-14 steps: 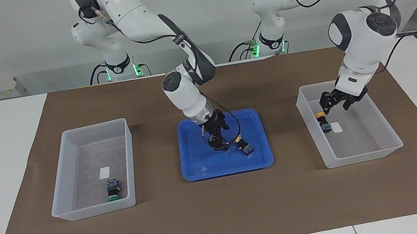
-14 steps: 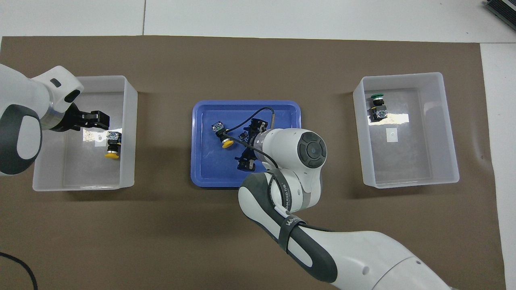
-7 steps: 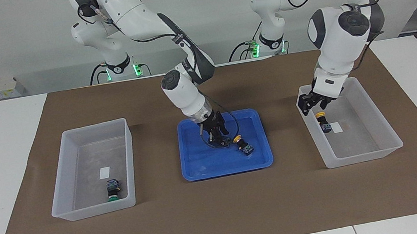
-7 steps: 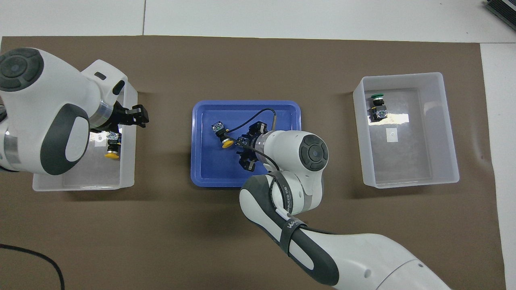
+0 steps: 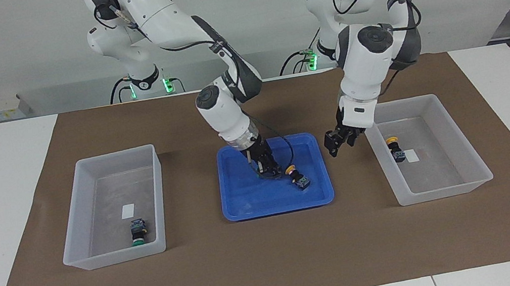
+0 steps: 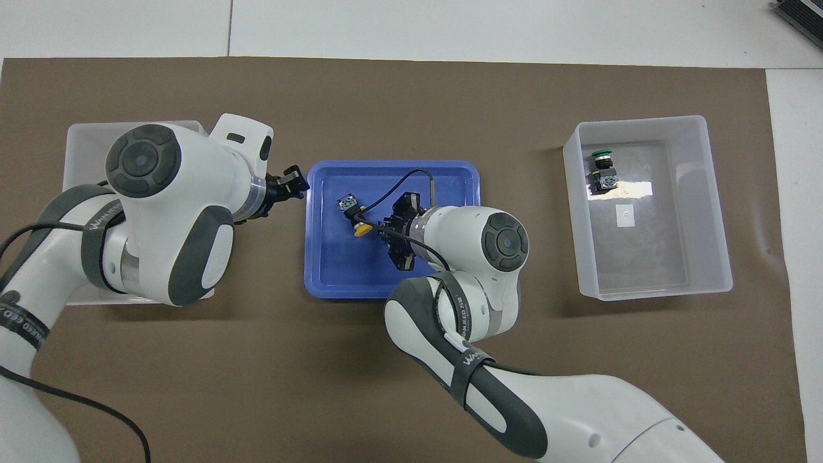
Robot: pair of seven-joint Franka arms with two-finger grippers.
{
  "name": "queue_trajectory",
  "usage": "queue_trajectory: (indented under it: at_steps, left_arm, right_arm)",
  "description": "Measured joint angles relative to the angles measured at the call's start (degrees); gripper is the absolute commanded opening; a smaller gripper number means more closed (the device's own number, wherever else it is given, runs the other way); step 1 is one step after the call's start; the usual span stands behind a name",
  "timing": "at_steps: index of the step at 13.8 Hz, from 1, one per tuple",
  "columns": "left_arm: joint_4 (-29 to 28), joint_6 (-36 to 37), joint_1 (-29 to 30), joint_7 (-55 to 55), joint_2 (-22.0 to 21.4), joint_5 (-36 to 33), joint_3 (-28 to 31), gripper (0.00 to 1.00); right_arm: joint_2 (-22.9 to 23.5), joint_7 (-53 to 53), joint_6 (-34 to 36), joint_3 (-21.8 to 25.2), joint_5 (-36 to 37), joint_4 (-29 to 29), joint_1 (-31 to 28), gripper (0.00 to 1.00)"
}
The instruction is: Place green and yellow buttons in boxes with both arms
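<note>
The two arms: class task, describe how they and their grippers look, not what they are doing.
Both arms are glossy white, rounded segments with dark grey joint caps and grey bands with white lettering. Black cables loop along them. The left gripper and right gripper are small, black and two-fingered.

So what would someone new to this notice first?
Probably the blue tray mid-table, where the right end effector is down, shut, beside a yellow button. Next, the left end effector hangs between the tray and the box at the left arm's end, which holds another yellow button. The other box holds a green button.
</note>
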State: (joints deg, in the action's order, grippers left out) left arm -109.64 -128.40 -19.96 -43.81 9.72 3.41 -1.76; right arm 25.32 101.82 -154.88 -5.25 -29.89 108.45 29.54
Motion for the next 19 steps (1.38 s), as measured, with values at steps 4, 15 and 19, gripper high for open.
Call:
queue_trajectory:
  at_steps: [4, 15, 19]
  left_arm:
    - [-2.3, -8.6, -2.7, -7.2, 2.1, 0.1, 0.0, 0.7]
    - [-3.1, -21.4, -7.6, -17.2, 11.1, 0.2, 0.3, 0.66]
    - [-4.7, -23.9, -8.2, -17.2, 12.2, 0.2, 0.2, 0.58]
  right_arm:
    - [-6.9, -6.0, 12.9, 0.4, 8.8, 0.0, -6.1, 0.0]
    - [-18.4, -56.3, 36.3, 0.6, 19.5, 0.0, -23.7, 0.0]
    - [-18.8, -77.6, 40.8, 0.6, 22.7, 0.1, -29.3, 0.0]
